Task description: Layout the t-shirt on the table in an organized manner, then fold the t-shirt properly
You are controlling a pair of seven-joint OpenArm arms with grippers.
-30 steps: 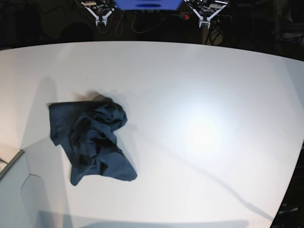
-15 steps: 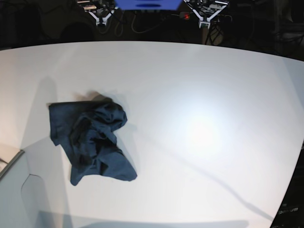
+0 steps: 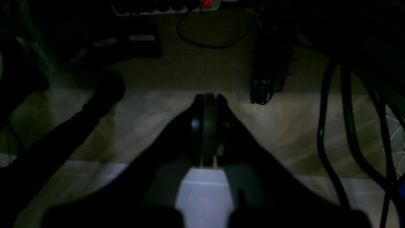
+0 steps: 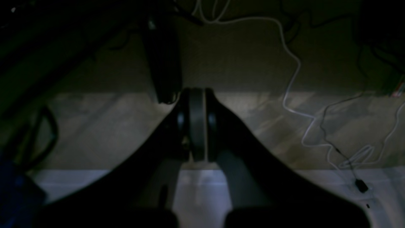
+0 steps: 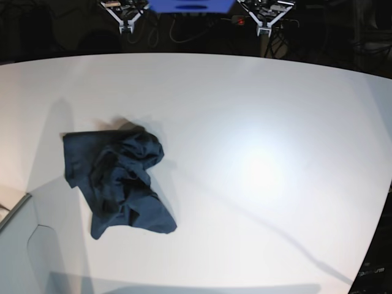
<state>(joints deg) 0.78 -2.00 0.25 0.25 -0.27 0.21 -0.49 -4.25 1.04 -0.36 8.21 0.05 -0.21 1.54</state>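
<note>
nothing but the right gripper (image 5: pixel 127 24) is shifting slightly, both grippers staying pinched together beyond the table (image 5: pixel 257 110) edge, t-shirt (image 5: pixel 116 180) lying crumpled.

Dark cables (image 3: pixel 332 126), a white cable (image 4: pixel 294 79) and a power strip (image 3: pixel 164 6) lie on the floor.

Both tools (image 3: pixel 208 104) (image 4: pixel 196 98) closed, empty

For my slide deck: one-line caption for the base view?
Crumpled navy t-shirt lies on the white table, both grippers shut beyond its far edge.
</note>
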